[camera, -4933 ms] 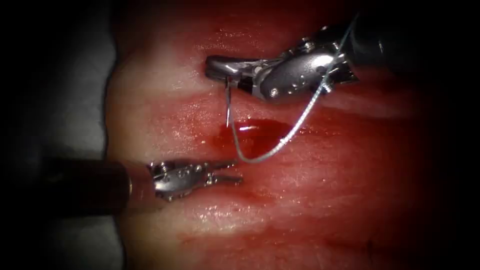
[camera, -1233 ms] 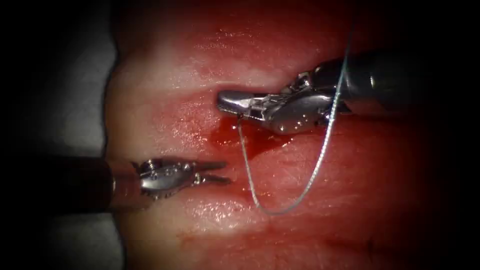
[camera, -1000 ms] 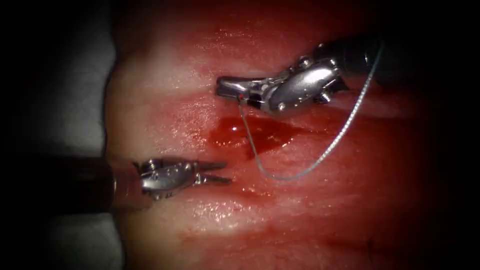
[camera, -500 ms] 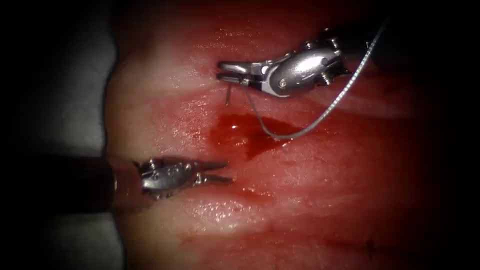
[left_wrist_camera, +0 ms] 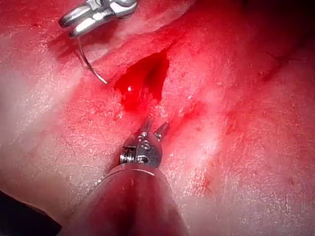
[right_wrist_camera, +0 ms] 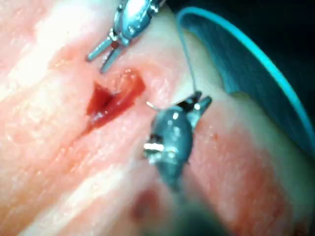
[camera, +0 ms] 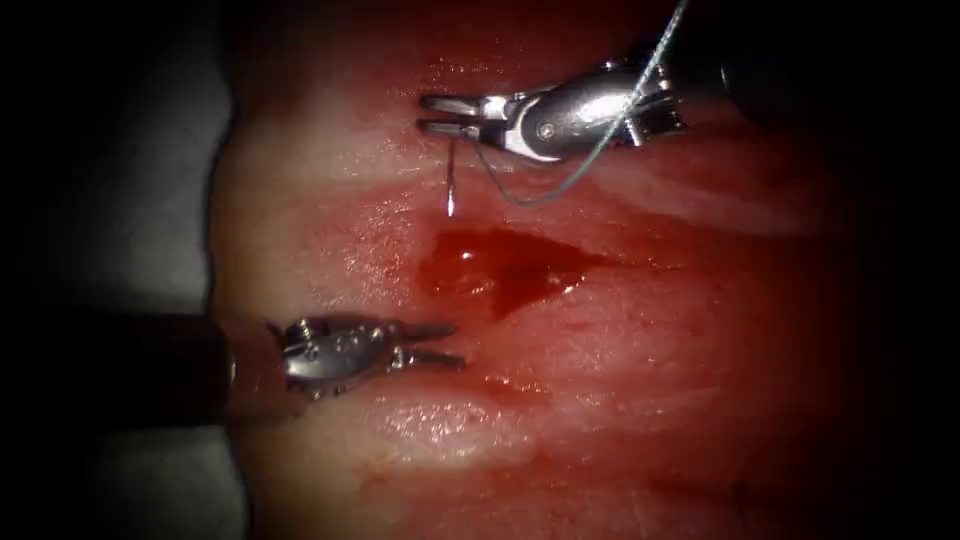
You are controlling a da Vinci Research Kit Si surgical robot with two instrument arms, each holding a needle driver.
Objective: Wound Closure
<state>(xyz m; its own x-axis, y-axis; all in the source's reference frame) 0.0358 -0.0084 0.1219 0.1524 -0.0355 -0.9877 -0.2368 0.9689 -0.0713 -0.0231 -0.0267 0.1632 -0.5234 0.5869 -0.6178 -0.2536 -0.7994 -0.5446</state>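
Observation:
My right tool [camera: 428,113] reaches in at the far side of the tissue [camera: 330,240], its jaws shut on the curved needle [camera: 452,180] near its thread end. The needle hangs free of the tissue, its tip pointing down just beyond the left end of the cut [camera: 500,268], which holds red fluid. The thread [camera: 530,198] sags in a short loop under the tool and then climbs away across its wrist. My left tool [camera: 455,344] lies on the near side of the cut, open and holding nothing. In the left wrist view its open jaws face the cut [left_wrist_camera: 145,78], with the needle [left_wrist_camera: 88,64] beyond.
The tissue's left edge [camera: 215,230] drops to a grey surface [camera: 150,180]. In the right wrist view the thread [right_wrist_camera: 236,39] arcs over the dark background past the tissue's edge, and the left tool [right_wrist_camera: 118,39] sits across the cut [right_wrist_camera: 113,101].
My right tool has risen away from the cut toward the far side, carrying the needle, whose tip now hangs free. The thread loop has drawn up off the tissue. The left tool has stayed still.

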